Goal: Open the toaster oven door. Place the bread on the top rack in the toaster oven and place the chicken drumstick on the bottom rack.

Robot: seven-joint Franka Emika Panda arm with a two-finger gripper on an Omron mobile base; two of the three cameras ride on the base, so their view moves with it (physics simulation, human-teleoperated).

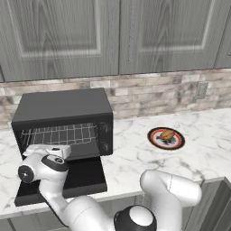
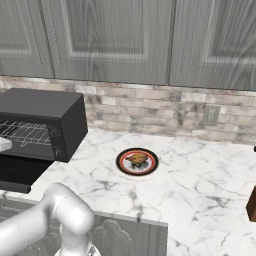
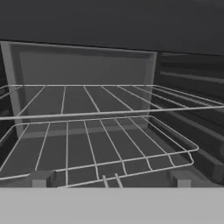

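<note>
The black toaster oven [image 1: 63, 106] [image 2: 46, 107] stands at the left of the counter. Its door [image 1: 86, 178] [image 2: 15, 176] lies folded down flat in front. My hand [image 1: 48, 151] hovers over the door, level with the oven mouth. In the hand view my gripper [image 3: 110, 180] is open, with nothing between its fingertips [image 3: 39, 179]. It faces the bare upper rack [image 3: 109, 112] and lower rack [image 3: 100, 149]. To the right, a round plate [image 1: 178, 143] [image 2: 123, 165] carries golden-brown and orange-brown food [image 1: 167, 135] [image 2: 138, 159]. It is too small to separate the bread from the chicken drumstick.
Grey wall cabinets [image 1: 113, 31] hang above a brick backsplash with an outlet [image 1: 201, 90] [image 2: 211, 115]. Marble counter [image 1: 135, 155] stretches between the oven and the plate. A brown object [image 2: 252, 205] shows at the right edge. The counter's front edge runs just below the door.
</note>
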